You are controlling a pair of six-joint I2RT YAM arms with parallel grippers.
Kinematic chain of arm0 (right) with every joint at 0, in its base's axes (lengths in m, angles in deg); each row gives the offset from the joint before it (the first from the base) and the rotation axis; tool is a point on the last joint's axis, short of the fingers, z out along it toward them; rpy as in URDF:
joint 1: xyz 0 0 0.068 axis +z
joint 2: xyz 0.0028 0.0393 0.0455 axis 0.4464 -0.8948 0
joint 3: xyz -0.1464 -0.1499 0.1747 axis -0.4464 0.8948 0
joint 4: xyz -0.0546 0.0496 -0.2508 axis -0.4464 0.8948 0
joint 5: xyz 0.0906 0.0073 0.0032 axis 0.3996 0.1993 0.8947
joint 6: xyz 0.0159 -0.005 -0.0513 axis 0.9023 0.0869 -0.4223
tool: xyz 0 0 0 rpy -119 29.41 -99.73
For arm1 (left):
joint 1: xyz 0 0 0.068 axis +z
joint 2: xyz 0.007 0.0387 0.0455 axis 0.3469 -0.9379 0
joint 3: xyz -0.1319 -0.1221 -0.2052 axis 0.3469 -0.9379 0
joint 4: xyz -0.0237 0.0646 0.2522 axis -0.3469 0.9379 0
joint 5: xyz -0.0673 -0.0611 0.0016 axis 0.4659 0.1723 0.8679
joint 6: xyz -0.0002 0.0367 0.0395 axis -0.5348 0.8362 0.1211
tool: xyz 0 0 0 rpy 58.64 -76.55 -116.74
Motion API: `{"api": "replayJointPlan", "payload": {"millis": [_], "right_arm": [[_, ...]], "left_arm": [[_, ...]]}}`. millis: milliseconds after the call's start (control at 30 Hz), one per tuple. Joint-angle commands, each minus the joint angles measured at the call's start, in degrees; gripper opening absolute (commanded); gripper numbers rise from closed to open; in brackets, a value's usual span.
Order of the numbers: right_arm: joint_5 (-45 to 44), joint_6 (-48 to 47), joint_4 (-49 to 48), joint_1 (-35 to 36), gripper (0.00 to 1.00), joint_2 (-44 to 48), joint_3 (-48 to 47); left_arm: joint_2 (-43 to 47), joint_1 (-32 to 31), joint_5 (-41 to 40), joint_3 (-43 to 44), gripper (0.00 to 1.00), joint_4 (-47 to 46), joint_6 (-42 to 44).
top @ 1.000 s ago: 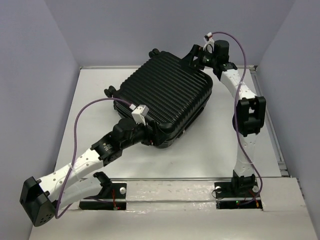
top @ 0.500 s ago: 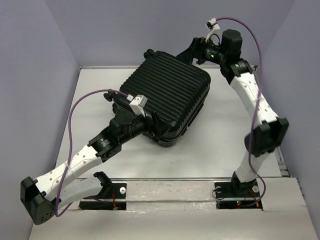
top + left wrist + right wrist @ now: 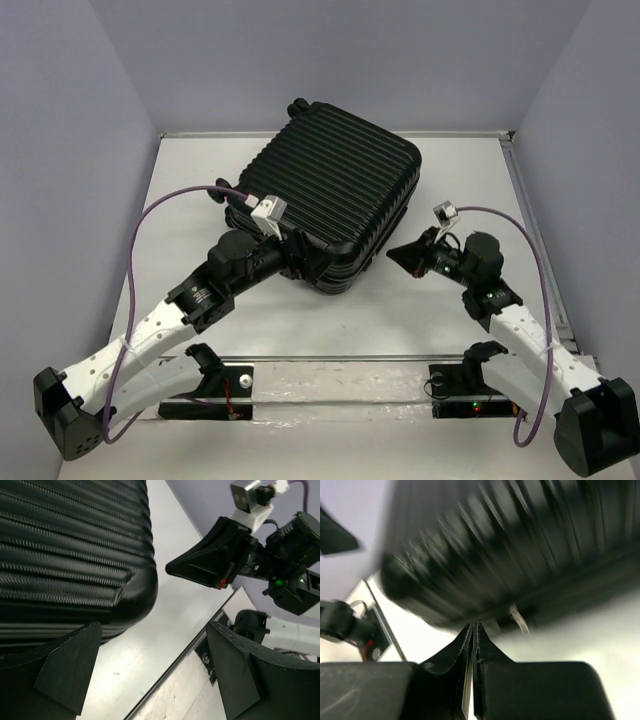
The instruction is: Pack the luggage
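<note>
The luggage [image 3: 335,195], a big black ribbed hard-shell case, lies closed on the white table toward the back. My left gripper [image 3: 308,262] stands open at its near corner, one finger beside the lower shell edge, nothing held. In the left wrist view the luggage [image 3: 70,555] fills the upper left, above the left gripper [image 3: 150,675]. My right gripper [image 3: 400,253] hovers shut and empty just right of that same corner, also in sight as the right gripper [image 3: 172,569]. The right wrist view is blurred: luggage [image 3: 510,545] beyond the shut gripper [image 3: 473,629], with a zipper pull [image 3: 519,619] hanging at the seam.
A metal rail [image 3: 400,357] runs along the table's near edge, with both arm bases [image 3: 220,385] in front of it. Lilac walls close in the table at left, back and right. A purple cable [image 3: 170,215] loops above the left arm.
The right arm has swung from the luggage's far right corner down to its near corner, and its jaws have closed. The luggage has turned and slid slightly back. The left arm followed it.
</note>
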Motion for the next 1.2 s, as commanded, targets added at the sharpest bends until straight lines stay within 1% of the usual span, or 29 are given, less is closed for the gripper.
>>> {"api": "replayJointPlan", "payload": {"millis": [0,67,100,133,200,267,333,400,533,633,667,733,800,1000,1167], "right_arm": [[-3.01,2.12,-10.46,-0.09,0.26,0.67,7.83],[-4.24,0.37,-13.01,-0.09,0.37,-1.27,8.56],[-4.07,-0.42,-13.1,-0.09,0.38,-3.62,7.51],[-3.81,-2.26,-14.06,-0.09,0.36,-4.95,7.07],[-4.24,-2.98,-16.0,-0.09,0.25,-8.81,5.84],[-3.37,-4.38,-18.11,-0.09,0.25,-11.46,4.69],[-0.75,-5.52,-19.34,-0.09,0.27,-15.05,2.94],[-0.37,-8.33,-18.65,-0.09,0.29,-17.96,1.27],[2.51,-10.1,-18.12,-0.09,0.34,-20.25,0.56],[4.53,-10.89,-17.76,-0.09,0.4,-23.06,-0.41],[5.5,-10.89,-18.11,-0.09,0.46,-24.2,-0.58],[5.87,-10.89,-18.73,-0.09,0.5,-24.83,-0.5],[5.86,-11.42,-18.73,-0.09,0.5,-25.53,-0.5],[9.55,-11.95,-20.05,-0.09,0.53,-29.31,-2.34],[11.22,-10.89,-22.85,-0.09,0.51,-31.86,-2.78]], "left_arm": [[2.54,-0.39,5.12,-4.61,0.97,1.16,1.62],[2.9,-1.0,5.04,-6.63,0.98,0.99,0.92],[2.82,-1.26,4.78,-6.99,0.97,0.38,0.65],[2.64,-1.44,4.78,-7.95,0.98,-0.32,0.48],[1.85,-1.53,4.6,-8.66,0.98,-2.42,-0.14],[0.28,-1.53,4.6,-9.1,0.98,-3.66,-0.23],[-1.13,-1.62,4.69,-9.1,0.98,-5.07,-0.49],[-2.98,-1.79,5.22,-8.67,0.97,-6.57,-0.49],[-4.57,-1.97,4.25,-7.44,0.97,-6.92,-0.58],[-5.44,-2.06,4.07,-6.74,0.97,-7.27,-0.41],[-6.14,-2.06,4.07,-6.47,0.97,-7.27,-0.23],[-6.59,-2.06,4.07,-6.12,0.97,-7.45,-0.23],[-7.29,-2.06,4.16,-5.77,0.97,-8.06,-0.32],[-8.08,-2.15,3.81,-5.33,0.97,-9.47,-1.46],[-8.35,-2.15,3.28,-4.71,0.97,-9.56,-1.46]]}}
